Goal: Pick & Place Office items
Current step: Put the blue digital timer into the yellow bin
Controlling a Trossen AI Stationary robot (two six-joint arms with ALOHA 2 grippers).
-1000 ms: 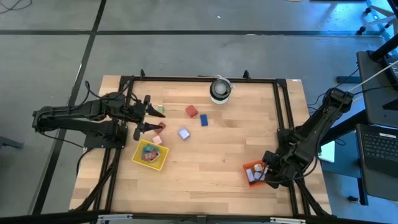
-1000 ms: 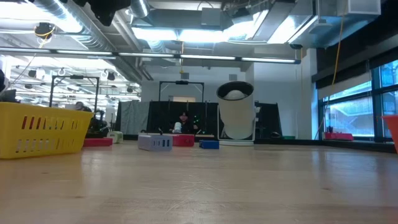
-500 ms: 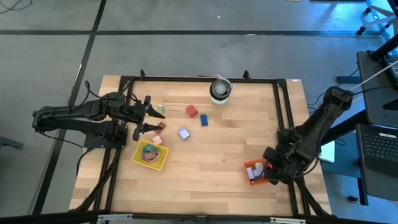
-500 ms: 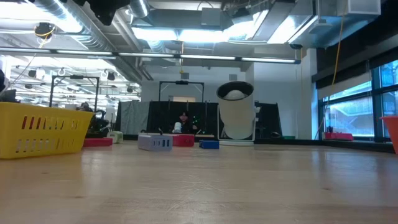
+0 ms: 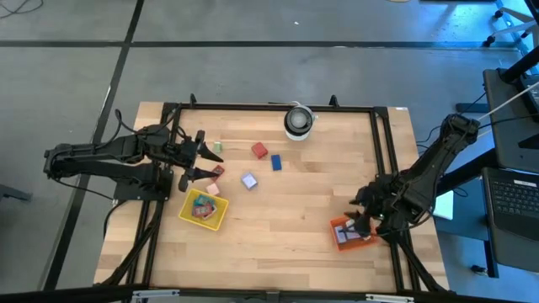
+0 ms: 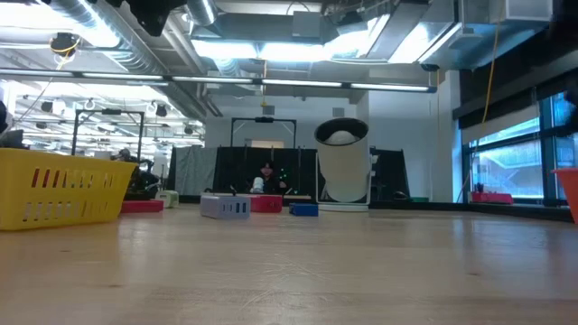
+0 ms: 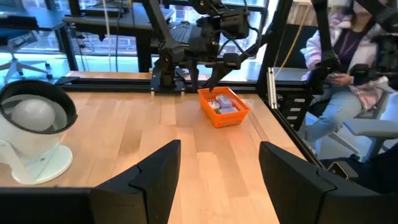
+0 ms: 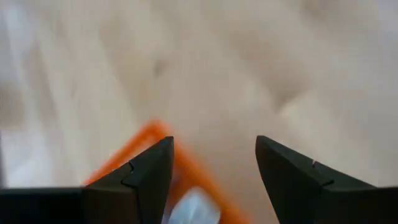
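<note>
Right end effector [image 5: 360, 220] hovers above orange tray [image 5: 350, 236], apparently empty-jawed

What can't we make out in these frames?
- Orange tray contents: high view, right gripper covers part; right wrist view is motion-blurred.
- Yellow tray contents: low view, its wall hides them; in the high view the pieces are too small to count.
- Piece by the left gripper: high view, its lower finger half covers it.
- Orange tray: low view, cut off at the right edge.

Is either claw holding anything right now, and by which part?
Nothing is held. The left claw and the right claw, which is above the orange square tray, are both open and empty.
</note>
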